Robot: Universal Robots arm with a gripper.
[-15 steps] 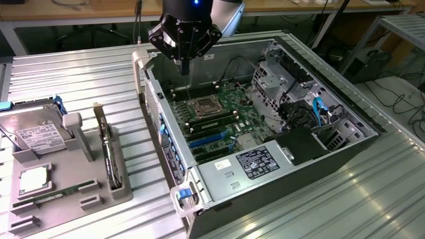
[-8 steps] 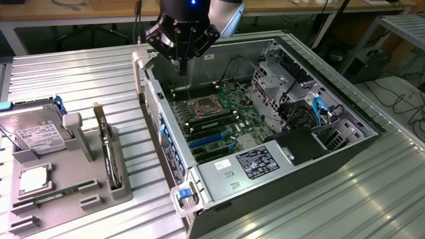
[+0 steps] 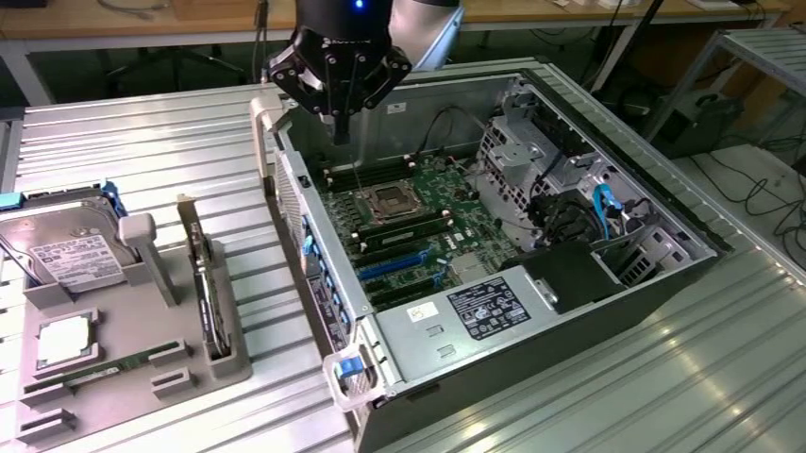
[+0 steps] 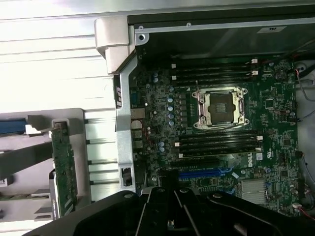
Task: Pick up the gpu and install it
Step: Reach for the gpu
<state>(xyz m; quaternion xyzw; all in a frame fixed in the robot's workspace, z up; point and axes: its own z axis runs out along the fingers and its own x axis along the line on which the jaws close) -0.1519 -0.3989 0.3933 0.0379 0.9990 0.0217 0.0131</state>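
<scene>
Hanging above the computer case [image 3: 643, 165], the gripper [image 3: 338, 132] has its jaws clenched on nothing; the gpu [image 3: 202, 283] stands on edge in the gray holder [image 3: 126, 330], at the exterior view's left. In the wrist view, the gpu stands just outside the case wall.

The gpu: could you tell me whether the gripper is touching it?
Apart. The exterior view shows the shut gripper above the open computer case, with the gpu standing off in its grey holder.
</scene>
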